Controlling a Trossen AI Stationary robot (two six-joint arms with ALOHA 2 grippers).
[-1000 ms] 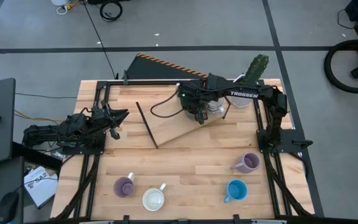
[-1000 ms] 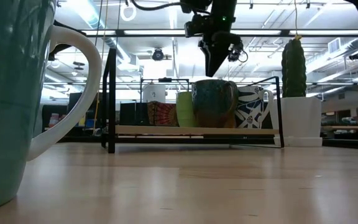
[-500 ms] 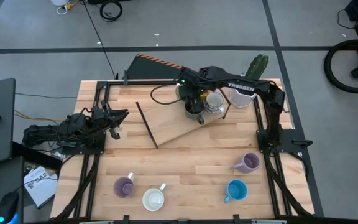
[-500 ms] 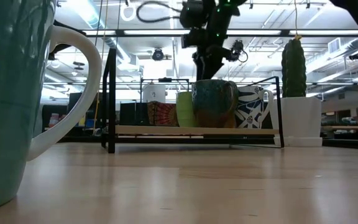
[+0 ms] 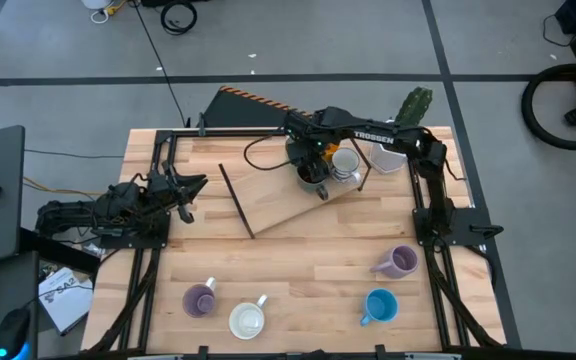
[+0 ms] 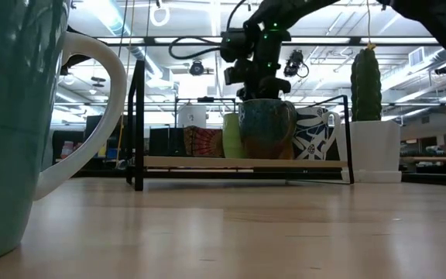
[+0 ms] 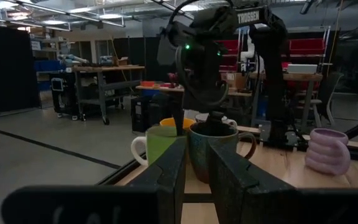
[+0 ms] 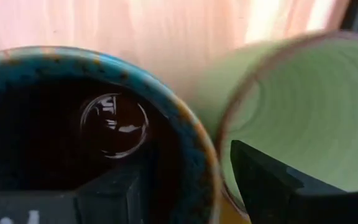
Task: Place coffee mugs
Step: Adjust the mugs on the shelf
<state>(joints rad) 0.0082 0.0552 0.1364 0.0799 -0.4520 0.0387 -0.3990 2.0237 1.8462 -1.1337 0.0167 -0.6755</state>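
Right gripper (image 5: 313, 172) low over dark teal-and-brown glazed mug (image 6: 267, 128) on slanted wooden board (image 5: 268, 205) at table's far side; fingers parted, straddling the mug's rim, one inside, one outside. Pale green mug (image 8: 291, 106) touching beside it. Left gripper (image 5: 186, 190) parked at left table edge; finger gap narrow, nothing held. Two lilac mugs (image 5: 200, 300), white mug (image 5: 247, 320) and blue mug (image 5: 379, 306) along near edge.

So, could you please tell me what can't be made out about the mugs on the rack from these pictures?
- High view: the right gripper and its arm cover most of the rack mugs; only a white mug shows clearly.
- Low view: the dark teal mug hides most of the green mug.
- Right wrist view: both mugs are cut off by the edges.
- Left wrist view: the left gripper's fingers hide the mugs' bases.
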